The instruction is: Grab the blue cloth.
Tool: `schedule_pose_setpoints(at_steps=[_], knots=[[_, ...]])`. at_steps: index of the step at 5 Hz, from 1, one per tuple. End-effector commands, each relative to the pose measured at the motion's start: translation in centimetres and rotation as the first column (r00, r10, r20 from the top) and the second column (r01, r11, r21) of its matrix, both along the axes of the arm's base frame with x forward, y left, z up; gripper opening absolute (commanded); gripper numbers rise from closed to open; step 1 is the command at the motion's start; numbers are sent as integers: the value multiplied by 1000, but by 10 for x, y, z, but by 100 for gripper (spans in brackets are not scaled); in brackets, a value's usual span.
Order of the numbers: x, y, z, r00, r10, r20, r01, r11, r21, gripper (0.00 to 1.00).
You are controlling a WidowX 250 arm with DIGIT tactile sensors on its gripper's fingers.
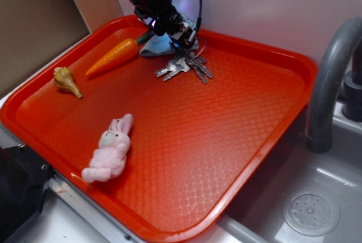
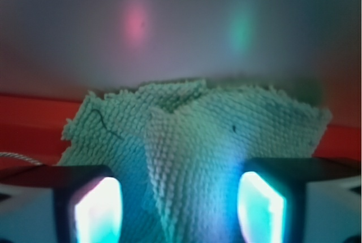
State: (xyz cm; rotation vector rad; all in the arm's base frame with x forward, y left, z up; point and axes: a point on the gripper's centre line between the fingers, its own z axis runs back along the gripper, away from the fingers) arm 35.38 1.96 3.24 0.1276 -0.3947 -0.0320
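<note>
The blue cloth (image 1: 159, 44) is a pale, knobbly rag bunched at the back of the red tray (image 1: 266, 164), close to its far rim. My gripper (image 1: 171, 31) has come down onto it from above. In the wrist view the cloth (image 2: 198, 135) fills the middle and rises in a fold between my two glowing fingers (image 2: 97, 212). The gripper (image 2: 178, 212) is open, with its jaws set wide on either side of that fold and not pressed against it.
A toy carrot (image 1: 113, 56) lies just left of the cloth and a bunch of keys (image 1: 184, 66) just in front of it. A seashell (image 1: 67, 81) and a pink plush bunny (image 1: 110, 152) lie further left and forward. A grey faucet (image 1: 334, 73) and a sink drain (image 1: 311, 213) are on the right.
</note>
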Motion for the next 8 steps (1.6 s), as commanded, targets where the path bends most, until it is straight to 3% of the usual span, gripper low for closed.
schedule_pose_setpoints(at_steps=[1,3,4,6,7,8], knots=[[-9,10,19,999,28,29,-28,1000,-9,0],[-12,8,23,999,6,52,-6,1000,5,0],[-22,1,53,998,19,54,-18,1000,-23,0],[-76,-25,157,999,-24,-46,8,947,-321,0],[-101,-25,207,991,-67,-119,24,942,-334,0],[-121,-33,258,991,37,-125,-65,973,-224,0]])
